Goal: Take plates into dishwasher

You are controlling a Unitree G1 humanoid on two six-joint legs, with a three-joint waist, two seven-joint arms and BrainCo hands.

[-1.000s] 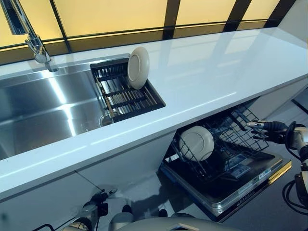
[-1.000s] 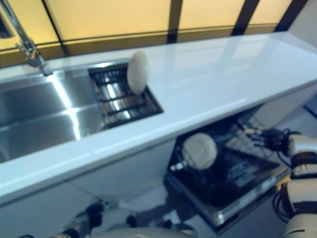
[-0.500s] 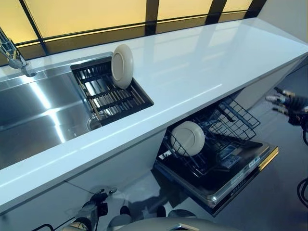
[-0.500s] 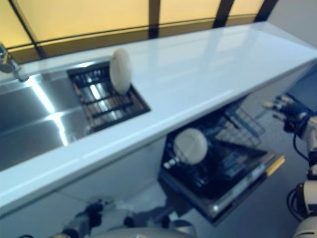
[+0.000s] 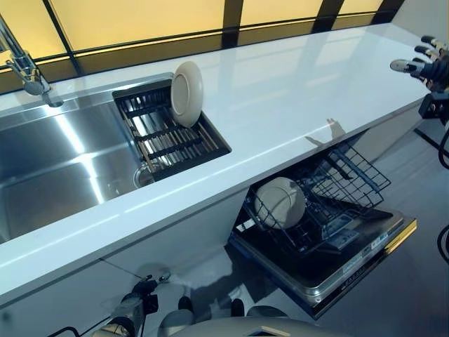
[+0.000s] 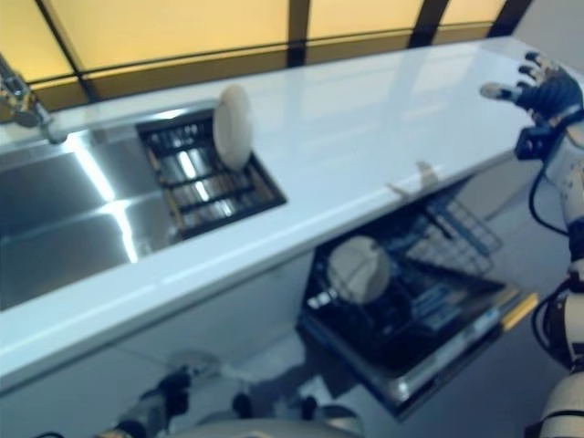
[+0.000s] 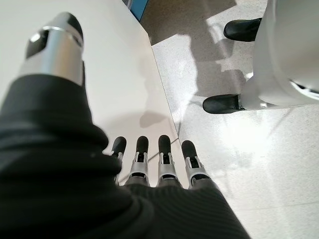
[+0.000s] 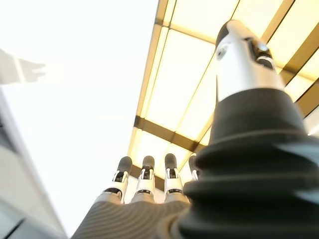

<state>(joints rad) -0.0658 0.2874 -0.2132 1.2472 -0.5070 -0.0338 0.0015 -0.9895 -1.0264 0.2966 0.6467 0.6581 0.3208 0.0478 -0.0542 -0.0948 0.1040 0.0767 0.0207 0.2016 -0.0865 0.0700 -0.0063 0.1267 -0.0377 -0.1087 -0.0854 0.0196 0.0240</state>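
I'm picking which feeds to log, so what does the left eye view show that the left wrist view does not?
Only the left eye view shows one plate upright in the sink rack, another plate in the open dishwasher, the faucet, and the right hand, open and empty, raised over the end of the countertop.

Only the left wrist view shows the left hand's straight fingers beside a white cabinet panel.

Both share the left hand hanging low, and the floor.

Plate [image 5: 186, 93] upright in sink rack [image 5: 172, 133]; second plate [image 5: 280, 202] in dishwasher basket [image 5: 330, 193], below counter [image 5: 280, 105].
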